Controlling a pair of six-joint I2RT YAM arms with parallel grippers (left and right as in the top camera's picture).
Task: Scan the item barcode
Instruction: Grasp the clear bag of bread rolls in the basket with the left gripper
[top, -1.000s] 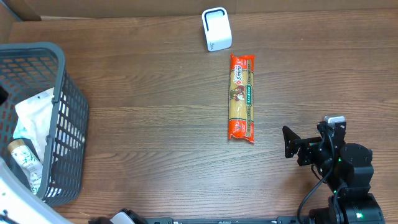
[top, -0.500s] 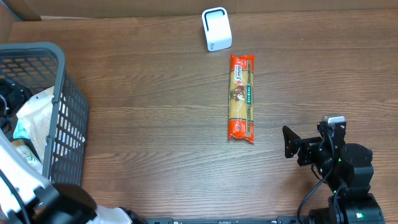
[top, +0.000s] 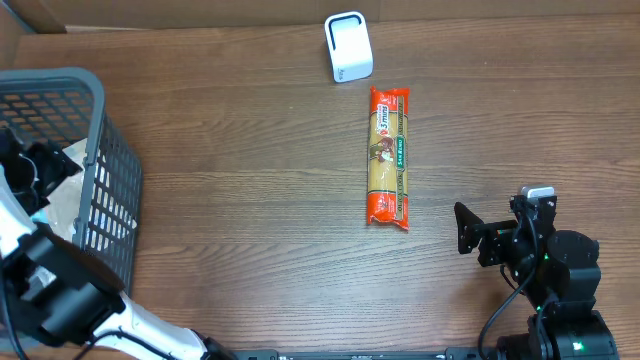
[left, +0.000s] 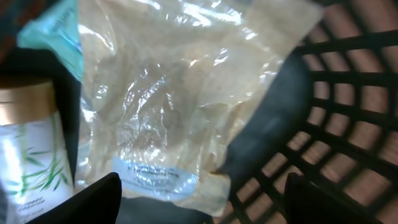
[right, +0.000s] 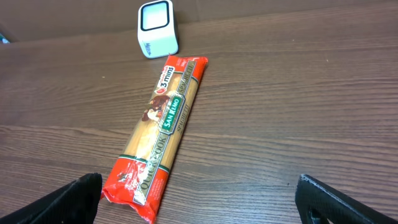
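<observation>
left wrist — clear bag (left: 168, 112), ahead of jaws

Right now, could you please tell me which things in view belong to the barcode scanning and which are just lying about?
Job in hand: white scanner; clear bag in the grey basket, under the open left tool.
Lying about, as it seems: spaghetti packet; bamboo-print bottle; teal packet; open right tool, touching nothing.
</observation>
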